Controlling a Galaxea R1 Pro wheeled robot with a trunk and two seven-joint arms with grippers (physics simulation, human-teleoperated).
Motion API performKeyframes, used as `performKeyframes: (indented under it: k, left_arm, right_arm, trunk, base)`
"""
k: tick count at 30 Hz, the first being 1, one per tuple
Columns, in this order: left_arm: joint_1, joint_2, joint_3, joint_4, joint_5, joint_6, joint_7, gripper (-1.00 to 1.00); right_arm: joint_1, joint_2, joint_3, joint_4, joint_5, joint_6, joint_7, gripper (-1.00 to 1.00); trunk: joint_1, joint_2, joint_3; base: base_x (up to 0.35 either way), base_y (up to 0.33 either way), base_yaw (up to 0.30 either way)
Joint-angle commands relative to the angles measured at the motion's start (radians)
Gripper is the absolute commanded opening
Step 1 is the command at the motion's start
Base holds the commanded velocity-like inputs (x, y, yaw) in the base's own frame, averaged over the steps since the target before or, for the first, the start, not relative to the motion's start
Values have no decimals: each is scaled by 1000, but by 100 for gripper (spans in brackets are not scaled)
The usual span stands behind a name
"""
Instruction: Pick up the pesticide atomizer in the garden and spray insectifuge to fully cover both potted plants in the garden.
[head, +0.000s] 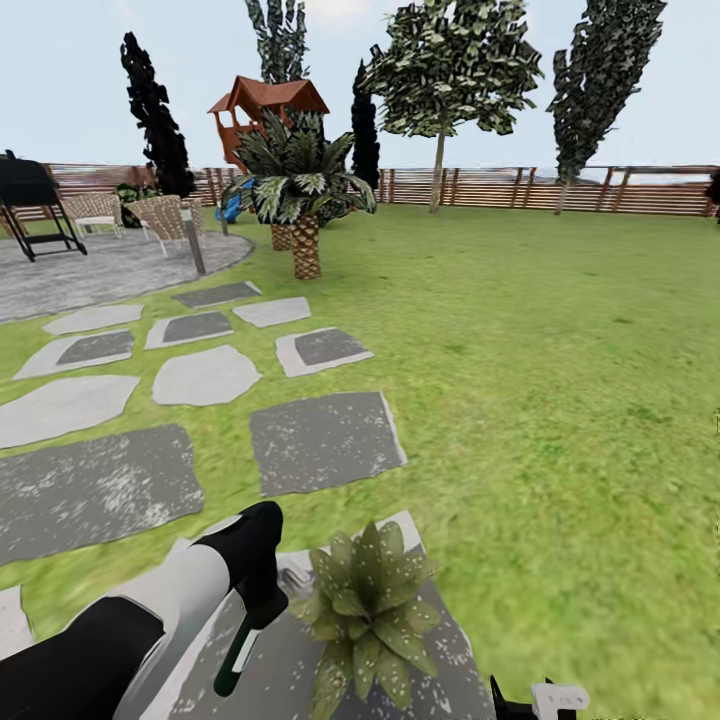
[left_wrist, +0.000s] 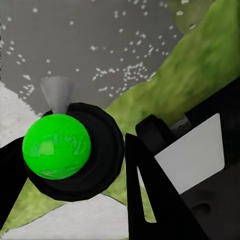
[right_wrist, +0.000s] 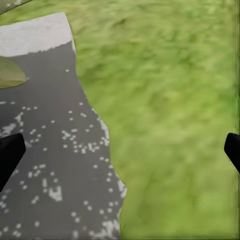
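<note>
Black pesticide atomizer (head: 243, 640) clamped in left fingers (left_wrist: 150, 200), lower left, just beside potted plant (head: 365, 600) at bottom centre; right fingers (right_wrist: 10, 155) wide apart, empty. Risk — nozzle off-aim, spray lost on stepping stone (head: 455, 660).

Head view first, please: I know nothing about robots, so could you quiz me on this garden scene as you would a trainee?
1. True or false: the potted plant stands on a stepping stone, not on the lawn.
2. In the wrist view, what lies between the fingers of the open right end effector?
A. a stone's edge and grass
B. a wicker chair
C. the fence
3. Fill in: the pesticide atomizer appears gripped by the ____ end effector.

Key: 1 true; 2 A; 3 left.
</note>
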Motion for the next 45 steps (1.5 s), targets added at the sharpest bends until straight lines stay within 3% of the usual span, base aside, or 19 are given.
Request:
performKeyframes:
  k: [1, 15, 22, 30, 35, 45]
  left_arm:
    - [1, 1, 1, -2, -11, 4, -10, -100]
    - [1, 1, -1, -7, -9, 6, -11, -100]
    - [-2, 2, 4, -67, -1, 6, -15, -100]
    - [2, 18, 6, -62, -1, 1, -75, -100]
    - [9, 53, 7, -58, -1, 1, -79, -100]
    - [10, 53, 3, -58, -3, 1, -77, -100]
  right_arm:
    - [-1, 0, -9, 1, 10, -3, 2, 100]
    - [-1, 0, -9, 1, 10, -3, 2, 100]
    - [-1, 0, -9, 1, 10, -3, 2, 100]
    - [-1, 0, -9, 1, 10, -3, 2, 100]
    - [-1, 0, -9, 1, 10, -3, 2, 100]
    - [-1, 1, -9, 1, 11, -3, 2, 100]
  trunk:
    - [0, 0, -1]
    - [0, 0, -1]
    - [0, 0, -1]
    - [0, 0, -1]
    - [0, 0, -1]
    - [0, 0, -1]
  base:
    - [58, 0, -100]
    - [-112, -72, -8]
    - [-28, -17, 0]
    - [0, 0, 0]
    - [-17, 0, 0]
    - [-304, 0, 0]
